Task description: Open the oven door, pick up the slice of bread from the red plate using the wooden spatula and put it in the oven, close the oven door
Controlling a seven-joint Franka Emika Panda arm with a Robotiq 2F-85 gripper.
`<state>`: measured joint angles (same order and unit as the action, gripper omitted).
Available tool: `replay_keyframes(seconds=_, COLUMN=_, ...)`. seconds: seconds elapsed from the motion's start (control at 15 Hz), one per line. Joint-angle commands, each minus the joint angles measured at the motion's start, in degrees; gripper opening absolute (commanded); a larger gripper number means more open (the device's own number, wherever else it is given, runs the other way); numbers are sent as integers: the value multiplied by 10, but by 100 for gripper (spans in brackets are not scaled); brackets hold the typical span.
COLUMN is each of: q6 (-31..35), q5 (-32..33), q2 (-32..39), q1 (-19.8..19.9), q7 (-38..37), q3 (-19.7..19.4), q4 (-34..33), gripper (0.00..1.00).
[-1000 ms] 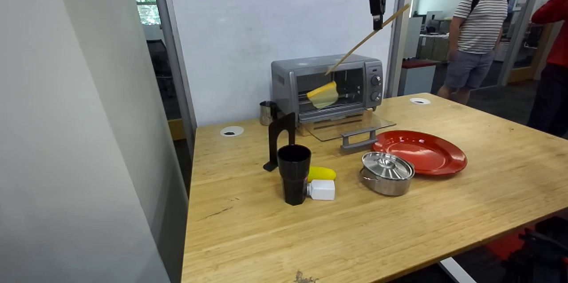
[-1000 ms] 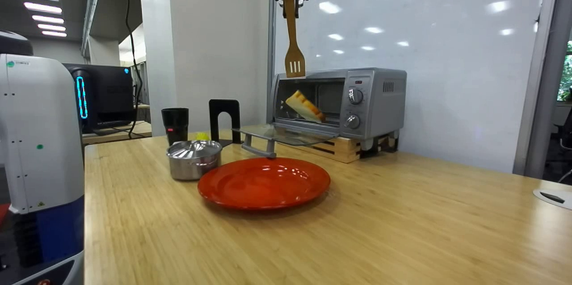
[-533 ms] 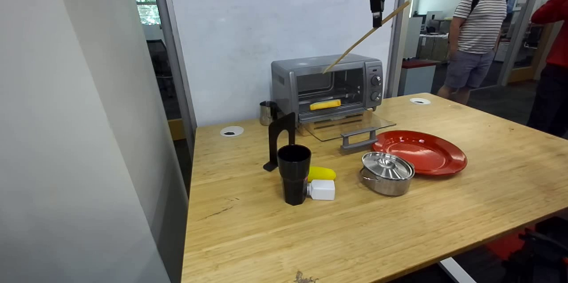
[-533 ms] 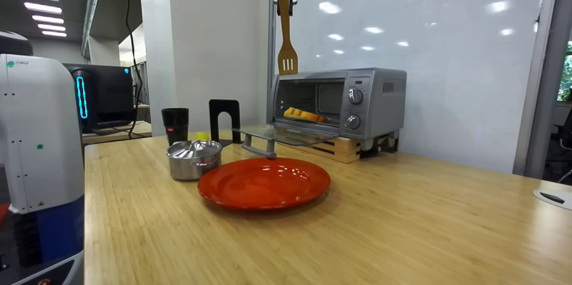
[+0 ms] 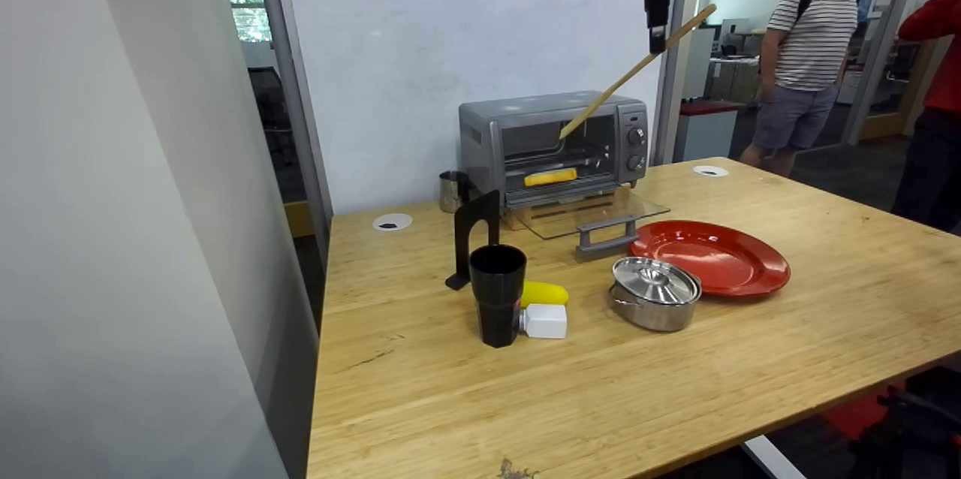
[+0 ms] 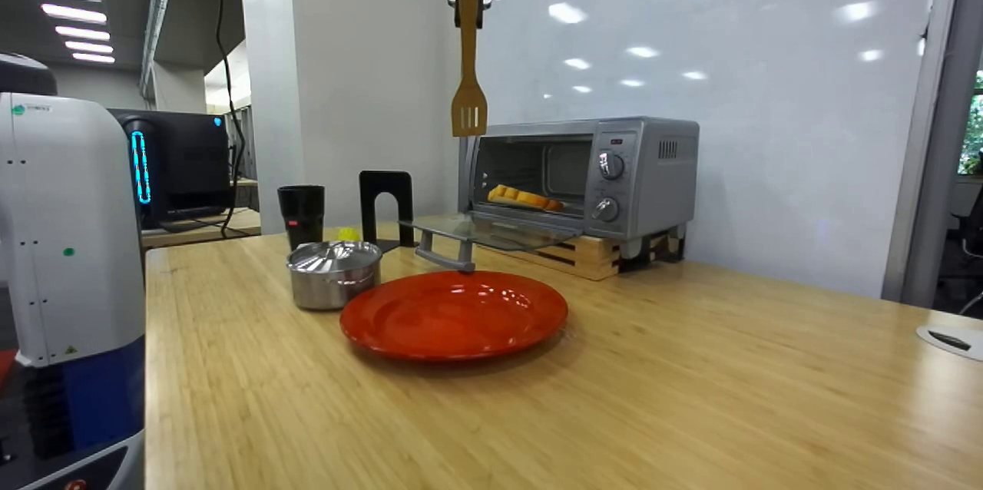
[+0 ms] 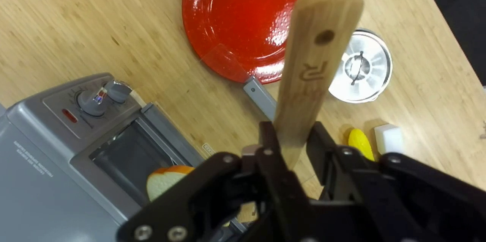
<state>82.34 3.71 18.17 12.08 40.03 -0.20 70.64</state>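
Observation:
My gripper (image 5: 658, 43) is shut on the handle of the wooden spatula (image 5: 629, 76), well above the table. The spatula's slotted blade points down and hangs bare near the oven in both exterior views (image 6: 468, 94). In the wrist view the spatula handle (image 7: 317, 56) stands between the fingertips. The oven (image 6: 668, 183) is open. Its glass oven door (image 6: 507, 233) is folded down and roughly level. The slice of bread (image 5: 550, 177) lies inside the oven, crust facing out; it also shows in the wrist view (image 7: 163, 183). The red plate (image 6: 453, 317) is bare.
A lidded metal pot (image 5: 657, 295) stands beside the red plate. A black cup (image 5: 498, 299), a yellow object (image 5: 546, 293), a white block (image 5: 546, 321) and a black bookend (image 5: 480, 227) stand on the table. A metal pitcher (image 5: 450, 191) is beside the oven. The door handle (image 5: 607, 235) juts out near the plate.
One second ago the bread was tilted at the oven opening, below and apart from the spatula; it now lies flat inside. The gripper and spatula first rose slightly, then moved back from the oven.

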Motion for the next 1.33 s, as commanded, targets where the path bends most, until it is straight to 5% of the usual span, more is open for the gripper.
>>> replay_keyframes(seconds=0.0, q6=58, q5=11, q2=-89, q1=11, q7=42, q3=-4, q4=139, gripper=6)
replay_keyframes(seconds=0.93, q6=187, q5=60, q2=-365, q1=-5, q7=197, q3=-111, q4=542, gripper=6)
replay_keyframes(seconds=1.27, q6=196, q5=59, q2=-407, q1=-18, q7=295, q3=-148, q4=610, gripper=6)
